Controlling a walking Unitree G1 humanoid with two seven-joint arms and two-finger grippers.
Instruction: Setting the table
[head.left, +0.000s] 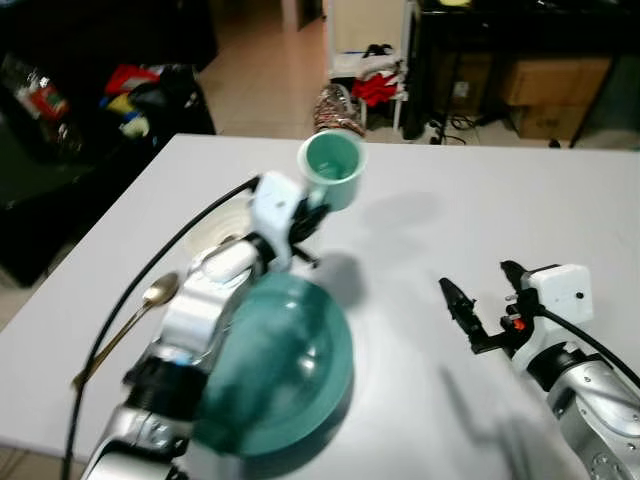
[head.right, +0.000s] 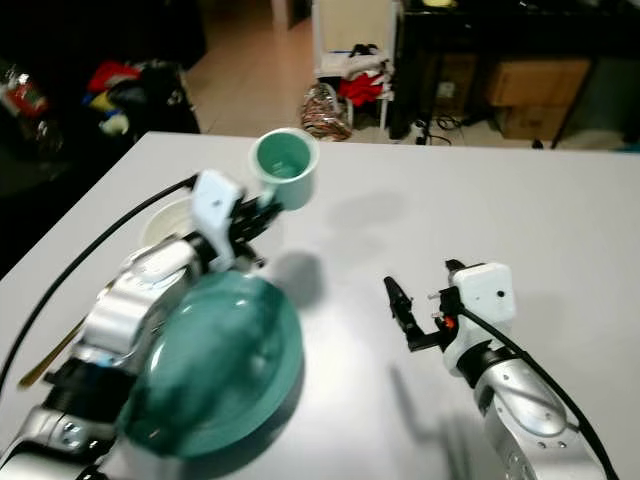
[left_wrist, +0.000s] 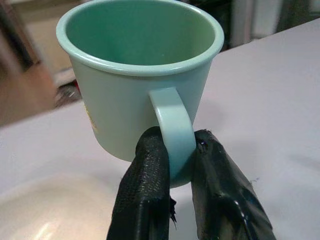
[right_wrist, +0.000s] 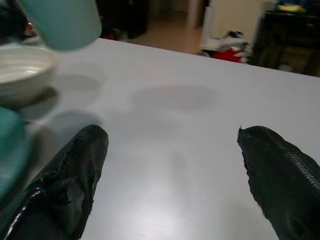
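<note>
My left gripper (left_wrist: 175, 150) is shut on the handle of a pale green mug (head.left: 333, 170), which it holds upright above the white table (head.left: 450, 190); the mug's shadow falls on the tabletop to its right. A teal plate (head.left: 290, 370) lies near the front edge, partly under my left arm. Beside that arm sits a white bowl (head.left: 213, 233), and a gold spoon (head.left: 150, 298) lies at the table's left edge. To the right, my right gripper (head.left: 485, 292) hovers open over bare tabletop with nothing between its fingers (right_wrist: 75, 170).
Beyond the table's far edge is a tiled floor with a patterned bag (head.left: 338, 108), red clothes (head.left: 377, 88) and cardboard boxes (head.left: 555, 85). Dark furniture with clutter (head.left: 120, 95) stands at the left.
</note>
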